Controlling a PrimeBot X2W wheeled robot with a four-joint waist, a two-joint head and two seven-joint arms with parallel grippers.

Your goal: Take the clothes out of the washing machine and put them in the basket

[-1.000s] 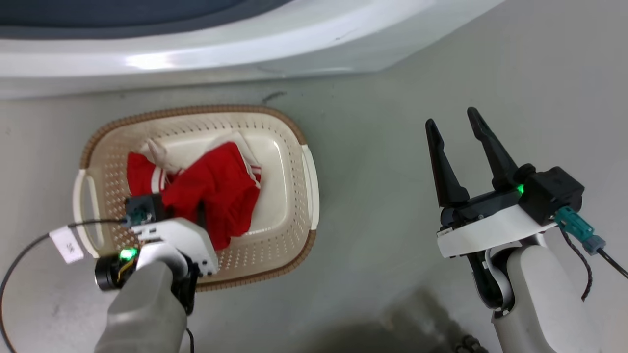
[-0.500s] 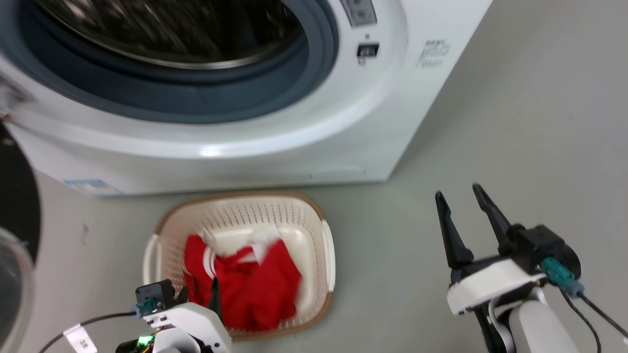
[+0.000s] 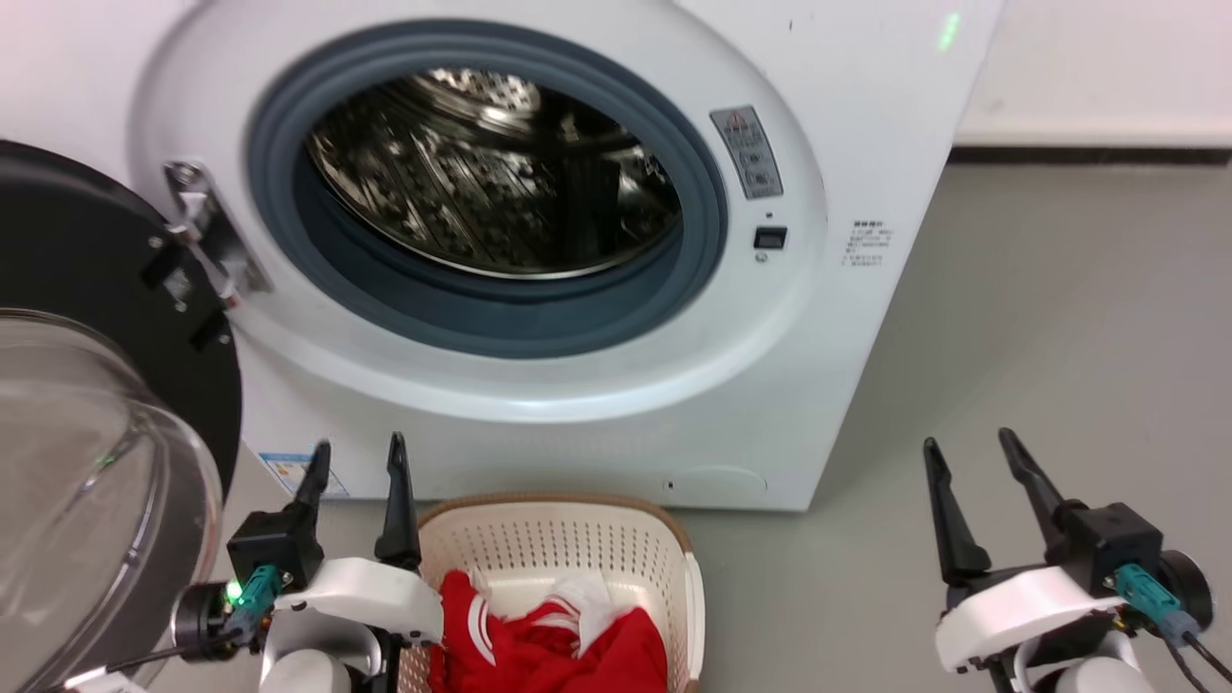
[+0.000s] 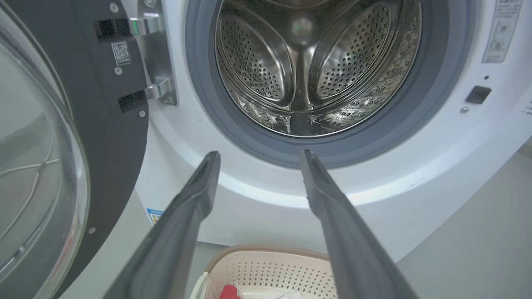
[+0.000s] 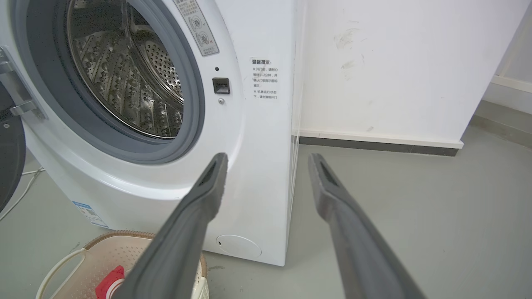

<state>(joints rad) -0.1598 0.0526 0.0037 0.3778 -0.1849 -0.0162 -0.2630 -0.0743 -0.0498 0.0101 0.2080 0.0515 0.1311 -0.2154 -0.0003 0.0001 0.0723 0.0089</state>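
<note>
The red and white clothes [image 3: 558,645] lie in the cream basket [image 3: 568,539] on the floor in front of the white washing machine [image 3: 837,154]. Its steel drum [image 3: 491,164] shows bare through the open porthole, with no fabric in sight. My left gripper [image 3: 358,452] is open and holds nothing, raised just left of the basket. My right gripper [image 3: 967,448] is open and holds nothing, over the floor to the machine's right. The left wrist view looks into the drum [image 4: 316,62], with the basket [image 4: 270,270] and a red scrap of clothes [image 4: 228,292] below. The right wrist view shows the basket [image 5: 95,253].
The machine's black-framed glass door [image 3: 87,423] hangs open at the left, close to my left arm. Grey floor [image 3: 1059,327] stretches to the right of the machine, up to a white wall with a dark skirting [image 5: 374,145].
The head camera has tilted up from the basket to the machine's front. My left gripper has come up out of the basket, off the clothes, and its fingers now point at the machine.
</note>
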